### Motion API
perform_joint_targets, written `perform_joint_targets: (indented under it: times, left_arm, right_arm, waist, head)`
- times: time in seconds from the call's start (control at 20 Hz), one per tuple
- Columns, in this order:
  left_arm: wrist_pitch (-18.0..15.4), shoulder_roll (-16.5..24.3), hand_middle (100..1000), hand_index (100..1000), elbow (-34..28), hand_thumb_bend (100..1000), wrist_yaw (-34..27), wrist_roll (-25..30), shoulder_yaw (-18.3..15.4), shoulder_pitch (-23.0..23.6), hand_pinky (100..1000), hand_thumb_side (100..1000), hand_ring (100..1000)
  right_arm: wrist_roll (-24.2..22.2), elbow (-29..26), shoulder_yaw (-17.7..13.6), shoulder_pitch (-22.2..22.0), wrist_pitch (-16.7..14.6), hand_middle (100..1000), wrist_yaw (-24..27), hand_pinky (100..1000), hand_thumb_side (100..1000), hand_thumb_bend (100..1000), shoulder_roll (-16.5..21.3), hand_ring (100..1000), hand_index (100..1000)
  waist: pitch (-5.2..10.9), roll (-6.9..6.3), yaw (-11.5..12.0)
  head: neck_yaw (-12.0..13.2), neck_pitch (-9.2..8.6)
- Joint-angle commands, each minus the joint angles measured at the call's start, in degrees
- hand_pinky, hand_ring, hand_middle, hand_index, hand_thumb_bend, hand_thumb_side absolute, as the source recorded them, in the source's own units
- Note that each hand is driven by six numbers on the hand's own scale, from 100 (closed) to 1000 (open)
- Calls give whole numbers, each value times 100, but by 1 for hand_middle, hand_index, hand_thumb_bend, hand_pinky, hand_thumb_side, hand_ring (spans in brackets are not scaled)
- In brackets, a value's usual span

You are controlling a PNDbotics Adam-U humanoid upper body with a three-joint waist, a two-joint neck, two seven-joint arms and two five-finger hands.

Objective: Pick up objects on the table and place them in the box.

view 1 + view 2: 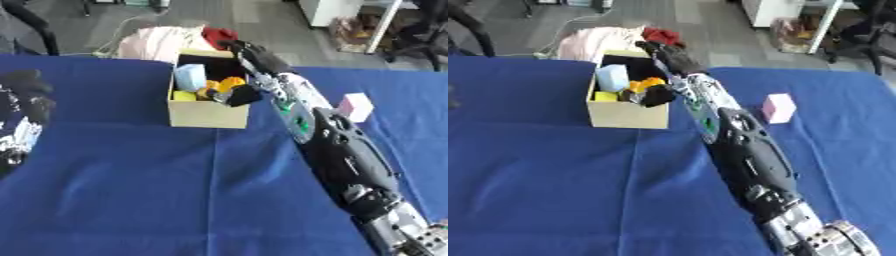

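An open cardboard box (206,116) stands on the blue cloth at the table's far middle. Inside it lie a light blue block (190,77), a yellow piece (184,96) and an orange piece (232,82). My right arm stretches from the lower right up to the box. My right hand (254,57) hangs over the box's right side, fingers stretched toward the far rim and thumb down inside, holding nothing. A pink block (778,107) sits on the cloth to the right of the arm. My left hand (22,115) shows at the left edge.
The blue cloth (131,190) covers the whole table. Pink and red fabric (166,40) is piled just beyond the far edge behind the box. Chairs and a white cabinet (776,12) stand on the floor farther back.
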State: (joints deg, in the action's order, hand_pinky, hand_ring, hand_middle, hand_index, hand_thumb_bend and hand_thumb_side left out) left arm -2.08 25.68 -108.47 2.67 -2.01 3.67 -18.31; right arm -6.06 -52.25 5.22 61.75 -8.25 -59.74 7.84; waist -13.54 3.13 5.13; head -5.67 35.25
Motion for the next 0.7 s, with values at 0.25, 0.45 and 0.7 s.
perform_joint_targets:
  times: [0.25,0.45,0.7]
  left_arm:
    - [-1,91,654,827,-33,295,-2,-49,-83,47,825,571,633]
    - [-2,110,654,827,-19,294,16,-79,-115,103,825,572,633]
    - [-1,116,655,827,-1,290,32,-107,-136,152,826,573,634]
  right_arm:
    - [-64,-528,-208,5,82,869,636,791,461,424,733,806,1000]
    - [-264,-559,-262,-217,213,888,1001,800,453,417,1237,815,1000]
    - [-492,-277,-358,-464,481,906,1005,813,444,418,1708,833,1000]
  waist:
    - [201,-11,-214]
    - [221,-20,-345]
    - [238,-21,-450]
  head:
    - [123,57]
    - [208,78]
    - [248,97]
